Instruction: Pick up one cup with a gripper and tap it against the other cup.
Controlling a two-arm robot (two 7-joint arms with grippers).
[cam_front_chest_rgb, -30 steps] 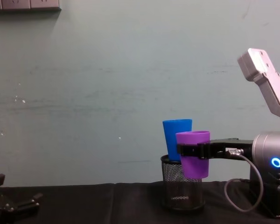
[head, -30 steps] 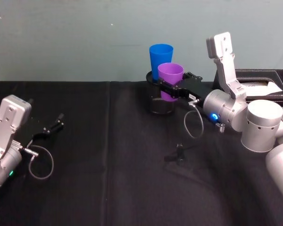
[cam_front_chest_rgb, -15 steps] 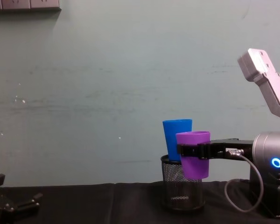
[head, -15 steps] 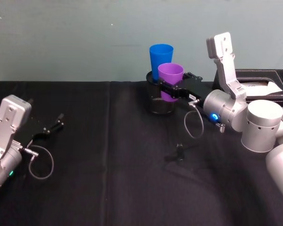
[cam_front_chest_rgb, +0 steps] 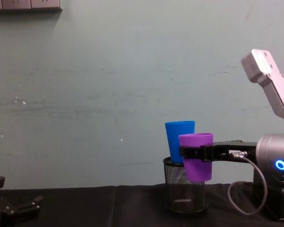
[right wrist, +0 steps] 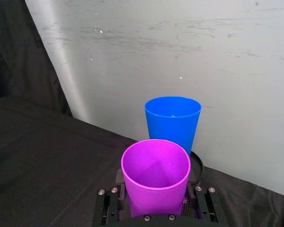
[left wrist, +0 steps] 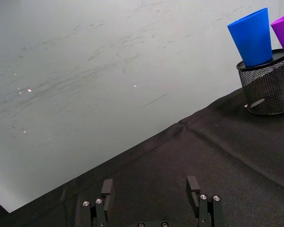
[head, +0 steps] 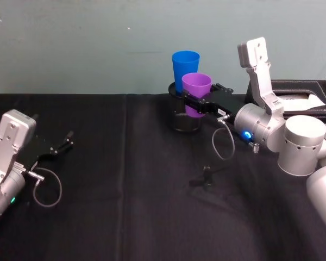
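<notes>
The purple cup [head: 196,89] hangs upright above the table, with my right gripper [head: 199,104] shut around its middle. Just behind it the blue cup [head: 185,67] stands tilted in a black mesh pen holder [head: 180,120]. From the side, the purple cup [cam_front_chest_rgb: 196,161] overlaps the blue cup [cam_front_chest_rgb: 179,142]; I cannot tell whether they touch. In the right wrist view the purple cup [right wrist: 155,170] sits between the fingers, with the blue cup [right wrist: 173,120] close beyond it. My left gripper [head: 58,147] is open at the far left above the cloth, parked.
A black box [head: 309,104] holding white paper stands at the back right, behind my right arm. A small black object [head: 205,178] lies on the black cloth in the middle. The wall rises right behind the pen holder [cam_front_chest_rgb: 184,191].
</notes>
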